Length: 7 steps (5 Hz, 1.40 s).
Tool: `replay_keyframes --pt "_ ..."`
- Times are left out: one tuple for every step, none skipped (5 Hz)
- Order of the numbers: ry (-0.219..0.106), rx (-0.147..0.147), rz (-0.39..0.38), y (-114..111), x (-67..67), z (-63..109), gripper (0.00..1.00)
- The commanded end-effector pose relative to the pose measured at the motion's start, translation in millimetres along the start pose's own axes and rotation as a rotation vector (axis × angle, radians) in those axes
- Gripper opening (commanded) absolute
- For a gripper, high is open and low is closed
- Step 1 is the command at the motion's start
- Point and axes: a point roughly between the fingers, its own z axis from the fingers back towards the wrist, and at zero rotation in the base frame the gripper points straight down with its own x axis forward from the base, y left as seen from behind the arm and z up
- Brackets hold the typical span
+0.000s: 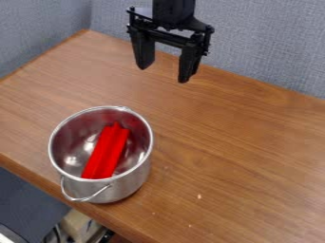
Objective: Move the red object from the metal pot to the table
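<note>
The red block (109, 152) lay slanted inside the steel pot (70, 128), which stood on the near left part of the wooden table (241, 142). Its thin wire handle (a loop at the pot's near side) pointed toward the table's front edge. The claw (165, 66) hung at the far side, well apart from the pot, pointing down with its two dark fingers spread wide and nothing between them.

Soft even light, slightly blurry, faint pot (102, 152) glare
</note>
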Motion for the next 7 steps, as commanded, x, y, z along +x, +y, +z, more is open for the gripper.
replay_keyframes --pt "0.018 -0.003 0.019 1.8 -2.2 -3.2 1.0" --pt "0.037 -0.007 0.046 6.4 2.4 -12.0 1.0" --pt "0.056 0.007 0.138 19.6 -14.8 -25.2 1.0" --pt "0.025 -0.009 0.143 24.2 -36.4 -36.1 1.0" --pt "-0.004 -0.034 0.148 28.2 -55.9 -49.7 1.0" --pt "-0.036 -0.066 0.138 33.4 -64.3 -67.5 1.0" --pt "-0.048 -0.076 0.129 42.1 -69.2 -75.4 1.0"
